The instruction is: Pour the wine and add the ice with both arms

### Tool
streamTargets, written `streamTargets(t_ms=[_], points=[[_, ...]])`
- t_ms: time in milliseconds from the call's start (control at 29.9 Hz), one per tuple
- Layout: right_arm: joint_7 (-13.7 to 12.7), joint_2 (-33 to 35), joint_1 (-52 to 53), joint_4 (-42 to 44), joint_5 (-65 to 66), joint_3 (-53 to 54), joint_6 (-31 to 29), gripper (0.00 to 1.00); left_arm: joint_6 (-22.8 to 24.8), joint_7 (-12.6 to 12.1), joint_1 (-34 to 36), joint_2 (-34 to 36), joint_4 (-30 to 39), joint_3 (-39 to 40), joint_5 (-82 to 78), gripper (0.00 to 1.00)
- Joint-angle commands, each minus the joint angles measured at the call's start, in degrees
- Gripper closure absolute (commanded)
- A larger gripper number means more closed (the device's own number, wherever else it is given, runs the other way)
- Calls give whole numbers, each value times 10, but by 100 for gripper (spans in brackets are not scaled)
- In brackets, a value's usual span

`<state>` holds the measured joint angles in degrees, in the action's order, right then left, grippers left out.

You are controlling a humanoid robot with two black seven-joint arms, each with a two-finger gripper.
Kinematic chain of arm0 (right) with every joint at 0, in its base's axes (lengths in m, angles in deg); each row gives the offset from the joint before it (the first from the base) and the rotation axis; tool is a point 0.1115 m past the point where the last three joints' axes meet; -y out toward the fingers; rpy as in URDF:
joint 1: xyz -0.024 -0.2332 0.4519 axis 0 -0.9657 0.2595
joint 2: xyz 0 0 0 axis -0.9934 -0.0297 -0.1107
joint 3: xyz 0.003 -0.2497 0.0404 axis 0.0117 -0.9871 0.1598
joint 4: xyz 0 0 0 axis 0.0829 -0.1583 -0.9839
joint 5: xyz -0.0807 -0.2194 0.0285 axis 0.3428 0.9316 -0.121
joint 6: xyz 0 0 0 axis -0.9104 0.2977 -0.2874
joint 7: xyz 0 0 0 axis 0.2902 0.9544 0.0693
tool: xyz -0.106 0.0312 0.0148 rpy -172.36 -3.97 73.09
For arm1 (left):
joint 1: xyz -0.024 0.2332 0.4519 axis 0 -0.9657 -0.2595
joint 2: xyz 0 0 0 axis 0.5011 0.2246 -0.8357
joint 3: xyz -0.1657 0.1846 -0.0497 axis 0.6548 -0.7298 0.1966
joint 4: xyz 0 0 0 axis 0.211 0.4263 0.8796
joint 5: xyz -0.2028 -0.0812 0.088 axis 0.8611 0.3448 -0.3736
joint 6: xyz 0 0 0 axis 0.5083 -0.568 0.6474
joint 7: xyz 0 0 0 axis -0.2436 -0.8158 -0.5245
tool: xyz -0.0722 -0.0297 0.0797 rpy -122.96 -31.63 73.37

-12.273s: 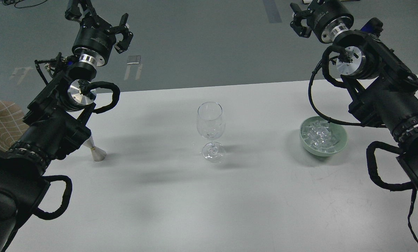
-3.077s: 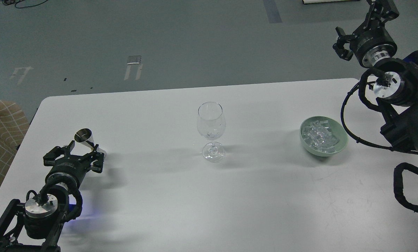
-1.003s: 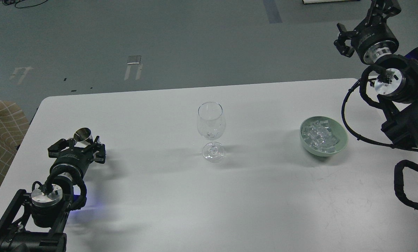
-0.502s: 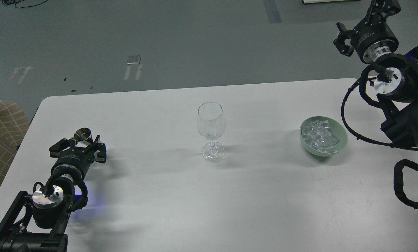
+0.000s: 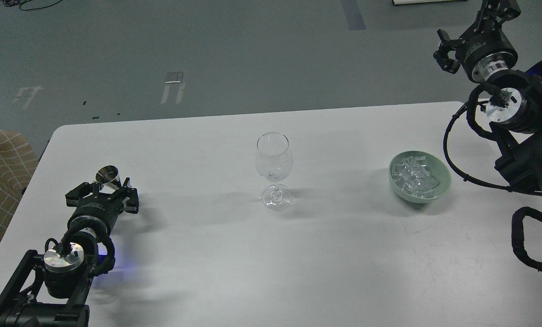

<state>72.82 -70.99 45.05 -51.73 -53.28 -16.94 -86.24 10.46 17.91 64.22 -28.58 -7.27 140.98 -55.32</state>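
Black claws of my left gripper (image 5: 102, 193) are spread around a small metal cup (image 5: 109, 176) (contact unclear) on the white table (image 5: 234, 254). My right gripper (image 5: 473, 22) hangs open, empty, up beyond the ice (image 5: 414, 175) in its green bowl (image 5: 442, 187); a wine glass (image 5: 274, 169) stands between.

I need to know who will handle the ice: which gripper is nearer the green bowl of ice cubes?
Right. The right gripper is raised beyond the table's far right corner, up and right of the green bowl. The left gripper sits low at the metal jigger, across the table, past the wine glass.

Lab: taped grey floor (image 5: 253, 54)
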Motion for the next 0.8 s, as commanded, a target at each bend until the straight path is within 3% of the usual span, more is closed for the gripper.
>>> streamTargets(t_ms=[0, 669, 769], points=[[0, 1, 0, -1, 0, 0, 0, 0, 10, -1, -1, 0, 0, 0, 0, 53], [0, 2, 0, -1, 0, 0, 0, 0, 13, 0, -2, 2, -1, -15, 0, 56], [0, 3, -1, -1, 0, -1, -1, 0, 20, 1, -2, 2, -1, -15, 0, 61]])
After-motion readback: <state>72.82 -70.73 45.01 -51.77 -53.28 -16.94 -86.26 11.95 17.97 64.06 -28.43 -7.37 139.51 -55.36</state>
